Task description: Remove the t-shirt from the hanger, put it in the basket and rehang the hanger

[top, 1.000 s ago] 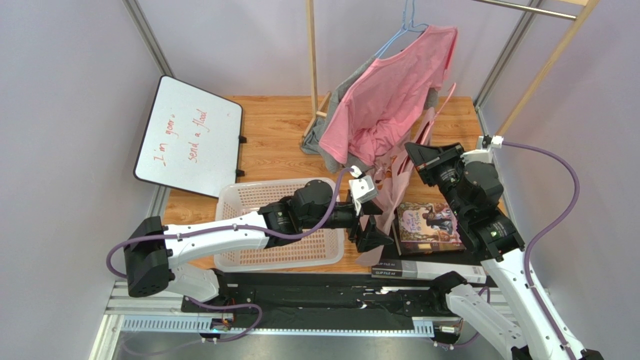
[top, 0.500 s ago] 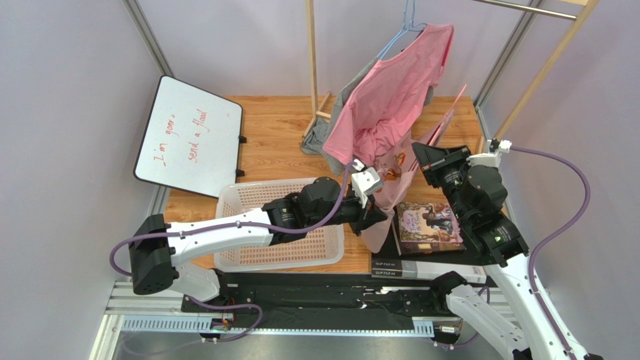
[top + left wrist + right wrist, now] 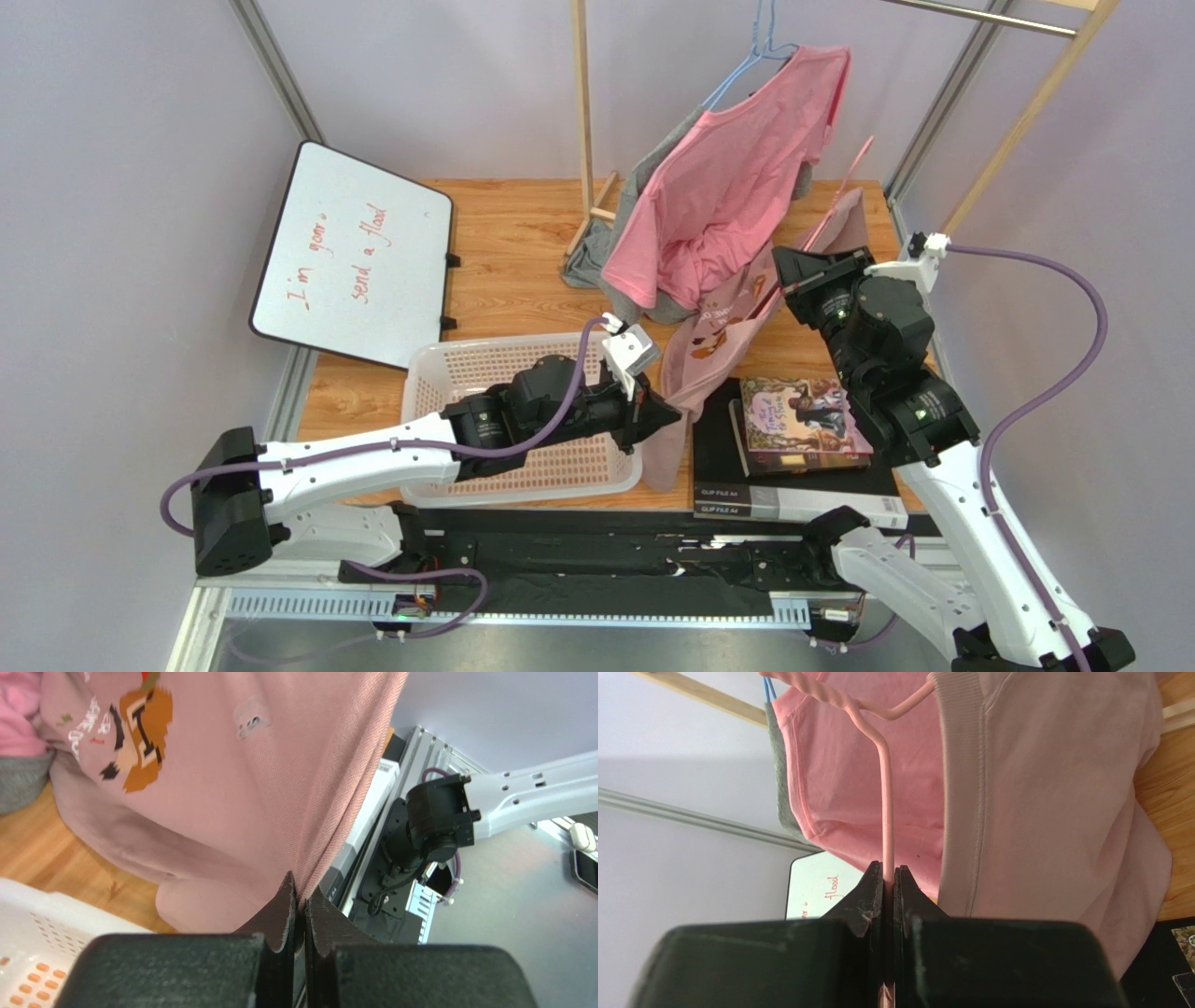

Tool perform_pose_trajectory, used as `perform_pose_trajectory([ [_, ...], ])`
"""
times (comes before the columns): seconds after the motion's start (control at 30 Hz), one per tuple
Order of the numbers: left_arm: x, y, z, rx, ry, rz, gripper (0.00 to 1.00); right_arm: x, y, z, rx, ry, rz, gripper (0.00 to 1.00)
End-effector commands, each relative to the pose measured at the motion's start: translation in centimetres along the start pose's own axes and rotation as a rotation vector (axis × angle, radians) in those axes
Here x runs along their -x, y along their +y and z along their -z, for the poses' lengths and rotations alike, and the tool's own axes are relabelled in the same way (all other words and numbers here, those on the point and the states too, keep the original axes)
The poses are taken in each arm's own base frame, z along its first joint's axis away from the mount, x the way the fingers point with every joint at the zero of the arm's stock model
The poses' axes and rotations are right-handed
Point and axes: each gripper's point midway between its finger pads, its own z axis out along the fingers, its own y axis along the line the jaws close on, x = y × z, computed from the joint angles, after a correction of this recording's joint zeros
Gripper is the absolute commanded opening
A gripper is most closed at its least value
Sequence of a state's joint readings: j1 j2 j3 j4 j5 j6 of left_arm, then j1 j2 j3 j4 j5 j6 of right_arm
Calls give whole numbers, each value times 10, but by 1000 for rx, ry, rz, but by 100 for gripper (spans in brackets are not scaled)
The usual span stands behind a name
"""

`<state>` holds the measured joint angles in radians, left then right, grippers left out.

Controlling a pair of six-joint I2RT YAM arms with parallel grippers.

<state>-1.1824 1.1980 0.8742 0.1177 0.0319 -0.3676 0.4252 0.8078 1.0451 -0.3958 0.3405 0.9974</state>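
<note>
Jaws closed: left on t-shirt (image 3: 231, 798) hem, right on hanger (image 3: 886, 791) (seemingly partly cropped).

Pale pink printed t-shirt (image 3: 723, 325) hangs on pink wire hanger (image 3: 886, 791).

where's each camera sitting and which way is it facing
top external: above and behind the bases, looking down on the table; both arms, left claw and right claw show.
left wrist: on the left arm, looking along its shut fingers at the pale pink t-shirt hem they pinch.
right wrist: on the right arm, looking along its shut fingers clamping the pink hanger.
shared: all three show that t-shirt.
</note>
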Motion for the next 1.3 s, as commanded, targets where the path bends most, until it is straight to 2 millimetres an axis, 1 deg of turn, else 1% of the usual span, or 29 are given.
perform_pose_trajectory([
  [0.0, 0, -7, 9, -39, -42, 73, 0, 45, 21, 2, 13, -181, -54, 0],
  [0.07, 2, -9, 14, -48, -61, 92, 0, 56, 21, 1, -11, -228, -77, 0],
  [0.1, -6, -6, 15, -36, -53, 101, 0, 55, 17, -1, -38, -229, -74, 0],
  [0.13, -6, -3, 17, -20, -59, 109, 0, 63, 19, 1, -50, -254, -89, 0],
  [0.17, -3, -3, 20, -19, -72, 112, 0, 65, 20, 1, -56, -258, -105, 0],
  [0.3, -8, 0, 23, -7, -70, 122, 0, 72, 15, -2, -90, -297, -169, 0],
  [0.37, -9, 2, 25, 8, -57, 124, 0, 71, 14, -6, -101, -295, -193, 0],
  [0.4, -7, 7, 26, 36, -65, 127, 0, 69, 13, -8, -101, -289, -224, 0],
  [0.5, -7, 11, 26, 66, -60, 129, 0, 57, 20, -15, -68, -209, -268, 0],
  [0.53, -10, 13, 25, 74, -52, 136, 0, 56, 22, -16, -57, -195, -278, 0],
  [0.67, -21, 23, 18, 121, -15, 157, 0, 59, 32, -6, -4, -166, -303, 0],
  [0.7, -17, 26, 17, 129, -22, 169, 0, 52, 34, -4, 11, -129, -308, 0],
  [0.73, -17, 28, 14, 133, -13, 174, 0, 48, 36, -2, 21, -104, -326, 0],
  [0.77, -13, 29, 12, 130, -20, 179, 0, 43, 36, -1, 28, -79, -344, 0],
  [0.8, -4, 26, 9, 110, -29, 182, 0, 29, 32, 4, 15, -13, -353, 0],
  [0.83, -4, 33, 3, 120, -22, 188, 0, 23, 32, 7, 16, 23, -368, 0],
  [0.87, 0, 34, -1, 118, -26, 190, 0, 16, 32, 9, 12, 63, -401, 0],
  [0.9, 17, 32, -5, 110, -53, 191, 0, 8, 28, 17, -1, 105, -423, 0],
  [0.93, 18, 38, -14, 110, -36, 190, 0, -6, 27, 22, -1, 173, -440, 0],
  [0.97, 36, 35, -18, 98, -57, 187, 0, -11, 27, 27, -3, 205, -480, 0],
  [1.0, 43, 37, -22, 94, -58, 182, 0, -17, 30, 37, 15, 249, -498, 0],
  [1.03, 40, 42, -31, 103, -33, 180, 0, -19, 26, 38, 8, 257, -510, 0],
  [1.07, 59, 38, -35, 91, -62, 171, 0, -25, 30, 45, 14, 302, -535, 0],
  [1.1, 66, 42, -39, 91, -67, 167, 0, -31, 27, 50, -6, 338, -539, 0],
  [1.13, 65, 46, -47, 95, -59, 169, 0, -29, 30, 57, 12, 346, -539, 0],
  [1.17, 82, 43, -51, 78, -89, 169, 0, -29, 31, 62, 19, 354, -538, 0],
  [1.2, 87, 46, -55, 69, -89, 176, 0, -29, 34, 67, 39, 366, -536, 0],
  [1.23, 83, 51, -63, 73, -67, 183, 0, -26, 39, 71, 73, 362, -524, 0],
  [1.27, 99, 49, -65, 64, -89, 182, 0, -16, 53, 81, 139, 348, -501, 0],
])
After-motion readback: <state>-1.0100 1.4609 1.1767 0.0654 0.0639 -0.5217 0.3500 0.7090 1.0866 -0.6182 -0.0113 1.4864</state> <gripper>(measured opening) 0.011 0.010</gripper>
